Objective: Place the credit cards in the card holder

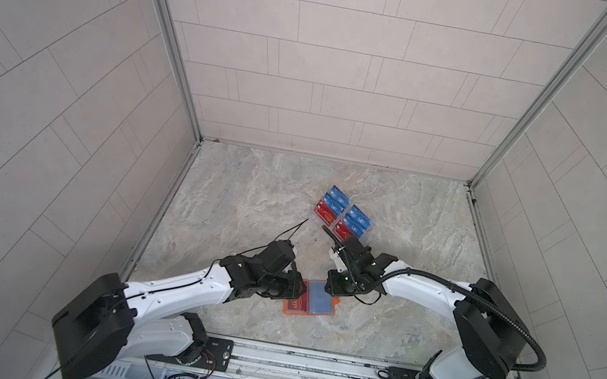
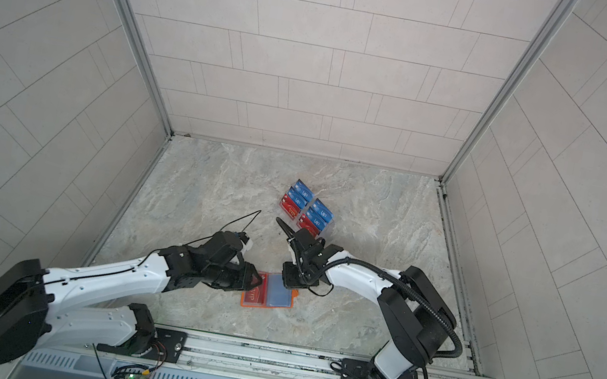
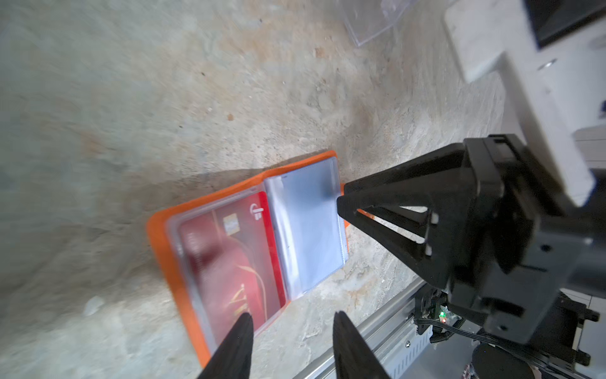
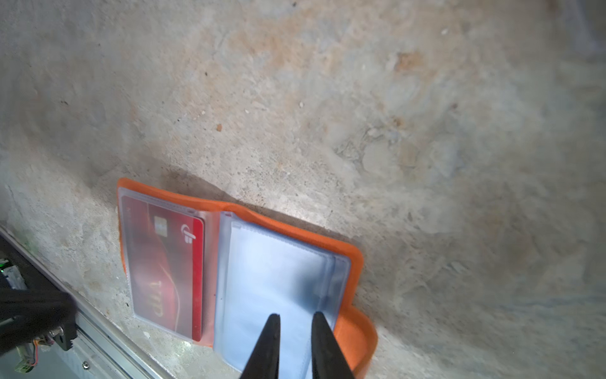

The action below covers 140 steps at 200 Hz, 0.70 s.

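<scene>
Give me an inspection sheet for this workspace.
Surface: marbled table.
Job's things: holder lies open, red card in one sleeve, facing sleeve looks empty; more cards in a clear stand behind.
Clutter: nothing seen.
Grippers: left gripper open, empty, beside the holder; right gripper narrow over that sleeve, grip unclear.
Cables: thin cable loops off the left arm; hose along the right arm.
Surroundings: tiled walls, front rail.

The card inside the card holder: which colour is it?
Red; the card shows best in the right wrist view.
</scene>
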Motion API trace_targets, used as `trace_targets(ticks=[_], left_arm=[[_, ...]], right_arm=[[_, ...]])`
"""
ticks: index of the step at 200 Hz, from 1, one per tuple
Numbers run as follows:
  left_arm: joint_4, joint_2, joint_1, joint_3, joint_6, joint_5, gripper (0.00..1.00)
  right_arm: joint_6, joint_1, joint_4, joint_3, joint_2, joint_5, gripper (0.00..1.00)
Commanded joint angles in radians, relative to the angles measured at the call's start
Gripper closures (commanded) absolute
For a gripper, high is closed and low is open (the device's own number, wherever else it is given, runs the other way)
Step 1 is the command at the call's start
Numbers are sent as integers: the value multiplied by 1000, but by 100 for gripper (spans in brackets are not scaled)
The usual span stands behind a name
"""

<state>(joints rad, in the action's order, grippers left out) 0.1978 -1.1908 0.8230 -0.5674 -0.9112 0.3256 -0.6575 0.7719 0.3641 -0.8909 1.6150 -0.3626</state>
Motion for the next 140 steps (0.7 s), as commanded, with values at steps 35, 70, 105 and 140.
trace_targets(ticks=[35,70,105,140], left_arm=[[-309,-176,11,-2,-91,56,59],[-349,-244,6,5,-78,69,60],[-410,-283,-10,36,-84,83,60],[-446,-317,-12,50,-93,101,60]], right_arm=[[11,-4,5,45,0,-31,80],[-4,-5,-2,68,0,-19,80],[-11,-5,1,81,-3,-1,80],[-16,-5,1,84,3,-1,80]])
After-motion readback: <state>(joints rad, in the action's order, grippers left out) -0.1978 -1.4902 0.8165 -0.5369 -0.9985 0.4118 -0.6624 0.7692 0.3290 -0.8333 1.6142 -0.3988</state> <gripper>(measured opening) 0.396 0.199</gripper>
